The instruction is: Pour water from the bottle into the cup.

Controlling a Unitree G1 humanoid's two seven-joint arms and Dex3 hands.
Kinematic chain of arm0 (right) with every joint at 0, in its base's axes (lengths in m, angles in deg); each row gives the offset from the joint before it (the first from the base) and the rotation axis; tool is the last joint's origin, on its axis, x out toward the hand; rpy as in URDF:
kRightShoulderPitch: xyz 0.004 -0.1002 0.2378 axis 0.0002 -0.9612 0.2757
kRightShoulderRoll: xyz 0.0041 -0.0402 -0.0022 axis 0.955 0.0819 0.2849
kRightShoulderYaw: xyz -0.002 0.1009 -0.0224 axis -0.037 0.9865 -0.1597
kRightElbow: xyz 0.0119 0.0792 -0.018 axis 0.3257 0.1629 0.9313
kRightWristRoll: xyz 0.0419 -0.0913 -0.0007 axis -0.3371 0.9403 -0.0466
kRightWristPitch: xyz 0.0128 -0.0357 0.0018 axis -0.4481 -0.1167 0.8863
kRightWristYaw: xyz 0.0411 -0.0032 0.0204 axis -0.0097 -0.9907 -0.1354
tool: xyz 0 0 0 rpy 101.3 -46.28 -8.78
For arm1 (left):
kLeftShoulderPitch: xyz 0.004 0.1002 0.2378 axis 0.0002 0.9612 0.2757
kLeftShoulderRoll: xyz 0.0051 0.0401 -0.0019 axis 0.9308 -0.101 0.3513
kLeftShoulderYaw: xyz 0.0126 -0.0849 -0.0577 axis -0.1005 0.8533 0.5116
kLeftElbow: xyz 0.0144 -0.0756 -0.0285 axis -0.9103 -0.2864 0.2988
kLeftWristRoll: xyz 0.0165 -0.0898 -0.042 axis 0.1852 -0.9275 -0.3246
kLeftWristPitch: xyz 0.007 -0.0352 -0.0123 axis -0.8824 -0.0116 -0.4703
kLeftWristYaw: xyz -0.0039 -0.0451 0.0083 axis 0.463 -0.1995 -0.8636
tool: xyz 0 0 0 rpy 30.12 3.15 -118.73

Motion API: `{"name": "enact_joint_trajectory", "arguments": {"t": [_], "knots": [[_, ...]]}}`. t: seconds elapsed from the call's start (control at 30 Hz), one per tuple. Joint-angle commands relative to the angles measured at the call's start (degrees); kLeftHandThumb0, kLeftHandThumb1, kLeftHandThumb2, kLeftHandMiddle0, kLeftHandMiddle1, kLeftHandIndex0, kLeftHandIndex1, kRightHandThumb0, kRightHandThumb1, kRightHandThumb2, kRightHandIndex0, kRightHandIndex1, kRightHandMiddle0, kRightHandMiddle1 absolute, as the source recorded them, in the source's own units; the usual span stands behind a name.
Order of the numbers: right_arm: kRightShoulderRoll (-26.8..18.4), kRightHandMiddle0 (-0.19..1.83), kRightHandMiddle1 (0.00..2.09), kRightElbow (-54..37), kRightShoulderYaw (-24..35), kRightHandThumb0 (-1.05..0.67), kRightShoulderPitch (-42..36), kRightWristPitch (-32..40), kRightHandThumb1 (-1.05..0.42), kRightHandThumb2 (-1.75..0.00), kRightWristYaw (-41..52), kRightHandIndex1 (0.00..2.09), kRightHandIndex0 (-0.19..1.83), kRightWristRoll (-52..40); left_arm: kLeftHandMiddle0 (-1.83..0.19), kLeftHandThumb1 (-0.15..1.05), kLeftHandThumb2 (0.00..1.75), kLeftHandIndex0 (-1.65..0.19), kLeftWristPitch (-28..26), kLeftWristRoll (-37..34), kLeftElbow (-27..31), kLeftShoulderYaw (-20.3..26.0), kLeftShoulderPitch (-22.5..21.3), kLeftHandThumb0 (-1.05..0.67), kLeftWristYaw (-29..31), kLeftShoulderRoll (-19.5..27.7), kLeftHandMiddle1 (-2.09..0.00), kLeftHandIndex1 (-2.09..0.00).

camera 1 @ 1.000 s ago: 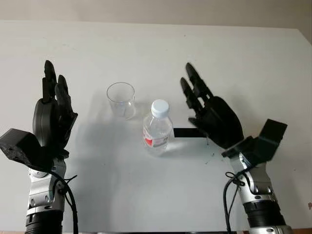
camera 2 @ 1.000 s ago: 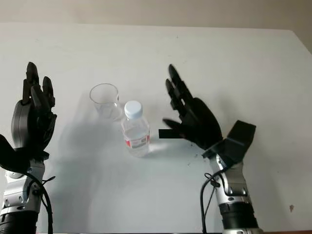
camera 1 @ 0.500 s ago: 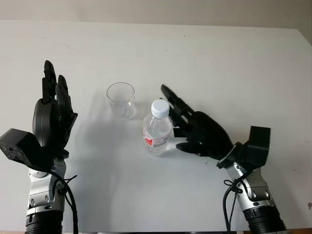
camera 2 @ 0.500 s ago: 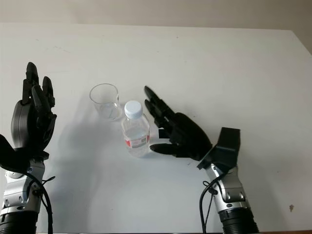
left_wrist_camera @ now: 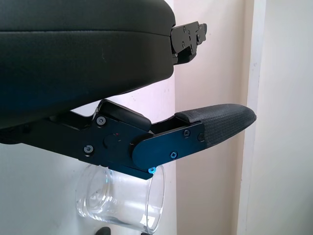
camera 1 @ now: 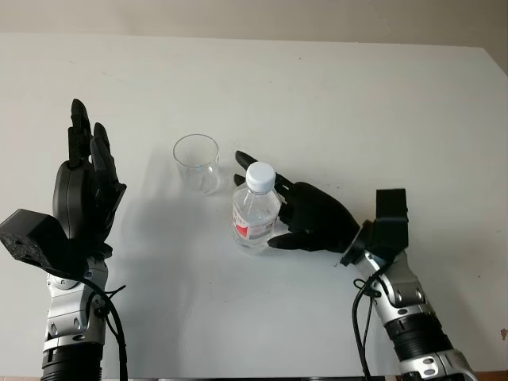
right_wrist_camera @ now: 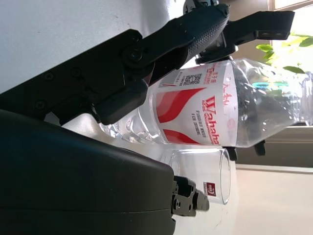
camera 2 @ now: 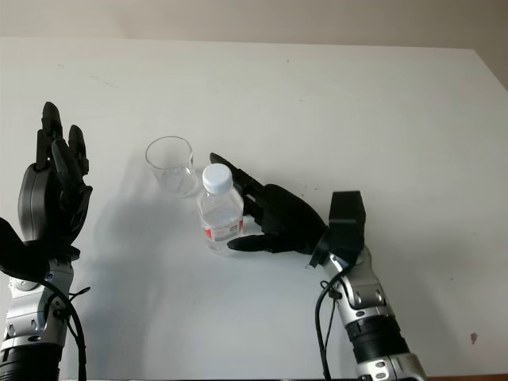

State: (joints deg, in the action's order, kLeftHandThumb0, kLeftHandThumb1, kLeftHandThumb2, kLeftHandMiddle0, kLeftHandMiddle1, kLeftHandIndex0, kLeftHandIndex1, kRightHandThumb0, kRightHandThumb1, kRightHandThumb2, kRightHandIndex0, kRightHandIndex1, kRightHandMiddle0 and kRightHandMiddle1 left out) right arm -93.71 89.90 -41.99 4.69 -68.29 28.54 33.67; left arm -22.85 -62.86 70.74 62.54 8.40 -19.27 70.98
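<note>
Clear plastic bottle (camera 1: 255, 216) is standing upright on the white table (camera 1: 357, 103) just beside the cup (camera 1: 197, 163) while the right hand (camera 1: 313, 218) is cupping it loosely; the left hand (left_wrist_camera: 146, 98) is hovering open near the cup; the right wrist view is showing fingers (right_wrist_camera: 161, 44) alongside the label.

Bottle label brand: I read "Wahaha" in red script on the white-and-red label of the clear plastic water bottle with white cap (right_wrist_camera: 215, 107).
Small print under brand: there, too fine for me to read.
QR code: printed on same label, near its edge.
Cup mark: small red square logo high on the clear plastic cup (right_wrist_camera: 205, 182); I can't make out its text.
Head views: label (camera 1: 252, 230) shows red and white, nothing legible.
</note>
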Motion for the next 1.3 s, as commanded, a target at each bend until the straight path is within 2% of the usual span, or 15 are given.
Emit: {"name": "enact_joint_trajectory", "arguments": {"t": [0.0, 0.03, 0.07, 0.1, 0.17, 0.3, 0.4, 0.53, 0.67, 0.87, 1.1, 1.27], "knots": [[0.06, 0.05, 0.14, 1.17, 0.22, -0.86, -0.07, 0.79, -0.80, -0.04, 0.56, 0.20, 0.11, -0.47, 0.16, 1.05, 0.71, 0.19, 0.02, 0.37, 0.20, 0.06, 0.32, -0.82, -0.20, -0.02, -0.06, -0.03], [0.12, 0.05, 0.18, 1.41, 0.32, -0.86, 0.14, 0.88, -0.79, -0.05, 0.64, 0.26, 0.10, -0.56, 0.16, 1.05, 0.71, 0.19, -0.07, 0.45, 0.27, 0.04, 0.32, -0.82, -0.31, -0.03, -0.06, -0.03], [0.13, 0.00, 0.37, 1.64, 0.42, -0.86, 0.39, 1.08, -0.79, -0.05, 0.91, 0.59, -0.02, -0.76, 0.15, 1.05, 0.72, 0.18, -0.12, 0.53, 0.39, 0.00, 0.37, -0.82, -0.39, -0.04, -0.06, -0.03], [0.17, -0.09, 0.60, 1.87, 0.53, -0.85, 0.63, 1.27, -0.79, -0.05, 1.11, 0.80, -0.10, -0.89, 0.15, 1.05, 0.72, 0.18, -0.14, 0.50, 0.52, -0.01, 0.38, -0.82, -0.41, -0.09, -0.06, -0.03], [0.08, -0.17, 1.05, 2.06, 0.60, -0.84, 1.12, 2.11, -0.77, -0.05, 1.29, 1.11, -0.17, -0.97, 0.16, 1.05, 0.72, 0.19, -0.12, 0.37, 0.67, 0.01, 0.38, -0.82, -0.33, -0.09, -0.05, -0.03], [-0.14, -0.18, 1.49, 3.05, 0.94, -0.85, 2.04, 2.48, -0.75, -0.05, 1.45, 1.44, -0.15, -0.88, 0.15, 1.05, 0.71, 0.18, -0.37, 0.38, 0.93, 0.14, 0.33, -0.82, -0.85, -0.22, -0.06, -0.04], [-0.30, -0.15, 1.64, 4.66, 1.38, -0.83, 2.80, 1.51, -0.74, -0.05, 1.87, 1.60, -0.09, -0.72, 0.15, 1.05, 0.70, 0.18, -0.21, 0.22, 0.69, 0.18, 0.25, -0.82, -0.78, -0.17, -0.06, -0.04], [-0.62, -0.13, 1.70, 5.23, 1.45, -0.81, 3.60, 2.03, -0.72, -0.05, 2.03, 1.67, -0.06, -0.10, 0.15, 1.05, 0.70, 0.18, 0.07, 0.45, 0.51, 0.12, 0.09, -0.82, -0.81, -0.08, -0.05, -0.04], [-0.10, -0.15, 1.63, 5.79, 0.78, -0.80, 4.27, 1.73, -0.72, -0.05, 2.79, 1.64, -0.11, 0.54, 0.15, 1.05, 0.70, 0.19, 0.21, 0.32, 0.32, 0.21, -0.11, -0.82, -0.61, 0.05, -0.05, -0.04], [0.99, -0.08, 1.47, 7.75, -1.21, -0.78, 5.67, -0.09, -0.69, -0.05, 5.09, 1.43, -0.05, 2.01, 0.15, 1.05, 0.69, 0.19, -0.03, 0.30, 0.68, 0.37, -0.07, -0.82, -0.85, 0.14, -0.05, -0.04], [2.13, -0.06, 1.42, 8.91, -3.37, -0.85, 7.15, -2.03, -0.69, -0.05, 8.35, 1.28, -0.01, 2.64, 0.15, 1.05, 0.68, 0.19, -0.11, 0.35, 0.66, 0.50, -0.25, -0.82, -1.04, 0.21, -0.05, -0.04], [1.62, -0.06, 1.36, 7.55, -4.56, -0.81, 7.78, -2.00, -0.67, -0.05, 10.41, 1.14, 0.03, 3.10, 0.14, 1.05, 0.68, 0.18, 0.23, 0.46, 0.45, 0.52, -0.31, -0.81, -1.18, 0.18, -0.06, -0.05]]}}
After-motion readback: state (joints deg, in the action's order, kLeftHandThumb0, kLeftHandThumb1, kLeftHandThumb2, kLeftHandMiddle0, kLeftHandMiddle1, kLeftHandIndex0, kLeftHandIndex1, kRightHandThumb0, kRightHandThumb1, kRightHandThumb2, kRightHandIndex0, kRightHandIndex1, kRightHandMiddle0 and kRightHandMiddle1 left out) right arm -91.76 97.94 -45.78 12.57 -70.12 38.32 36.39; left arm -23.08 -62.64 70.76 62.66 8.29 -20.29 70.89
